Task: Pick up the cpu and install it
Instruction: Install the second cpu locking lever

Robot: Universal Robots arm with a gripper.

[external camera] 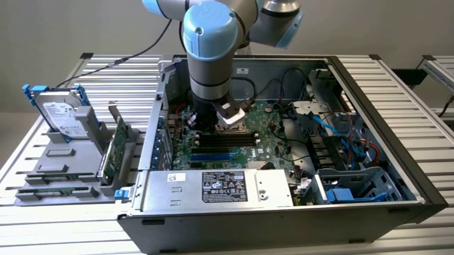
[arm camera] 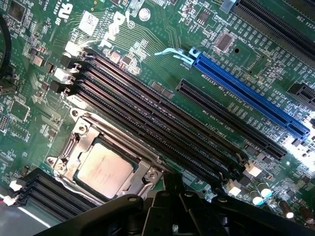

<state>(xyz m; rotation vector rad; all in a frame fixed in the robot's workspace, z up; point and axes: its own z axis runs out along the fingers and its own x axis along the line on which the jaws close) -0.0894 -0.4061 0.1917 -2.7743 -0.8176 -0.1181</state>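
The fingers are closed with nothing between them, poised just above the board beside the socket. The cpu already lies flat inside the socket frame, apart from the fingers. The likely trouble: if the chip sits slightly askew, pressure would bend the contacts beneath it. A drift sideways could also knock the memory slots just beside the socket. In the exterior view the arm reaches deep into the case, so cables nearby could snag.

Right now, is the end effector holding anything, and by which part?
Nothing held. The cpu sits in its motherboard socket, with the shut end effector beside it.
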